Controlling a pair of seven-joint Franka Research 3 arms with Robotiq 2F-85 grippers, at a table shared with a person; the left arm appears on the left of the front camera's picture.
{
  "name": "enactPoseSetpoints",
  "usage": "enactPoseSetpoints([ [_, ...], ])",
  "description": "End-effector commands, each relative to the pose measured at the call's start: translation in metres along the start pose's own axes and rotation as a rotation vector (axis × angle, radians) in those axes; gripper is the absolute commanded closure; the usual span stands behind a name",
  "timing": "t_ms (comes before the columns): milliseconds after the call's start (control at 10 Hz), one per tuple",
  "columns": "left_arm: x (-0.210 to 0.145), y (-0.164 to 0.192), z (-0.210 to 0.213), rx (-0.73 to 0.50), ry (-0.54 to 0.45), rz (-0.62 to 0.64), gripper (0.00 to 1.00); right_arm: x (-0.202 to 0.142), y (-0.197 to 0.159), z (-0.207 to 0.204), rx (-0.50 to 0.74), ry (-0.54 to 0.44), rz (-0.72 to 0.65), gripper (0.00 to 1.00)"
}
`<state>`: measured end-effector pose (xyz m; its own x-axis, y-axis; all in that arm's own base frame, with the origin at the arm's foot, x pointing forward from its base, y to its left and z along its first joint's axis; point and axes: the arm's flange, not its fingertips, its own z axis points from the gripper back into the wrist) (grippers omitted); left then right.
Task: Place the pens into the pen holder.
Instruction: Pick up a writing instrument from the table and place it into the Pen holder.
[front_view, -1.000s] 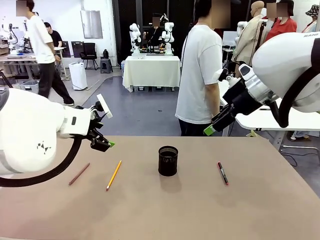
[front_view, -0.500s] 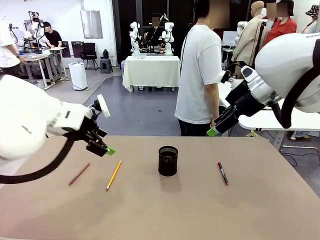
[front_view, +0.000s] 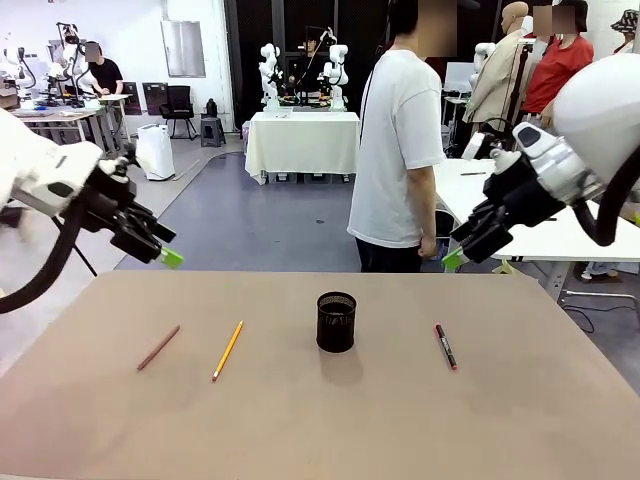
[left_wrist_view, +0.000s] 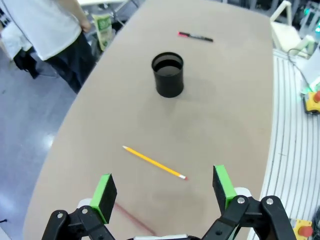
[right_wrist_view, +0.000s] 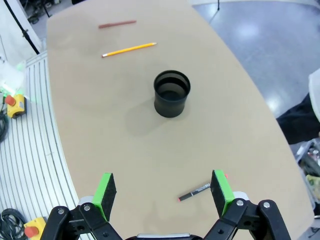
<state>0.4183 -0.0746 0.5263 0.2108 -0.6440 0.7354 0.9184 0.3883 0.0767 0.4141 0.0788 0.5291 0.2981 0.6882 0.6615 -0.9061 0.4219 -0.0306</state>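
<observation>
Pens lie flat on the tabletop (front_view: 330, 430), none in the pen holder (front_view: 336, 322), which stands upright in the middle.

Farthest left of the holder is the reddish-brown pencil (front_view: 159, 347). Its long axis runs diagonally, the far end leaning toward the holder. Between it and the holder lies the yellow pencil (front_view: 228, 350), on a similar slant. Its sharpened tip seems to point to the far side and its eraser end back toward the robot. Right of the holder, well apart from it, the black marker (front_view: 445, 346) runs nearly front to back, its far end tipped slightly toward the holder.

The left jaws hang raised, beyond the brown pencil from the holder, spread wide and pinching nothing. The right jaws hang raised past the marker, likewise spread and empty.

The likely troubles:
- Such slim sticks sit low, so jaws that come down short would close on air, while jaws that come too deep would scrape the tabletop.
- Closing along a stick's long axis rather than across it could roll it away.
- An off-centre pinch may let a pencil swing, catch the rim and tip the light holder.
</observation>
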Motion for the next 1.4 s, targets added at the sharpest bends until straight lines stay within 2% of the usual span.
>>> enactPoseSetpoints([
  [0,-0.009,0.015,-0.001,0.022,-0.035,-0.024,0.0,-0.013,-0.006,0.01,0.024,-0.053,0.003,0.0],
  [300,-0.022,0.019,0.02,0.074,-0.07,-0.029,0.0,-0.016,-0.017,0.028,0.027,-0.086,-0.011,0.0],
  [600,-0.03,0.02,0.027,0.067,-0.086,-0.008,0.0,-0.018,-0.019,0.027,0.029,-0.1,-0.02,0.0],
  [700,-0.029,0.02,0.027,0.049,-0.092,-0.015,0.0,-0.02,-0.017,0.024,0.017,-0.122,0.031,0.0],
  [800,-0.027,0.022,0.03,0.082,-0.068,0.006,0.0,-0.016,-0.013,0.027,0.013,-0.064,-0.046,0.0],
  [1300,-0.027,0.022,0.03,0.082,-0.068,0.006,0.0,-0.016,-0.013,0.027,0.013,-0.064,-0.046,0.0],
])
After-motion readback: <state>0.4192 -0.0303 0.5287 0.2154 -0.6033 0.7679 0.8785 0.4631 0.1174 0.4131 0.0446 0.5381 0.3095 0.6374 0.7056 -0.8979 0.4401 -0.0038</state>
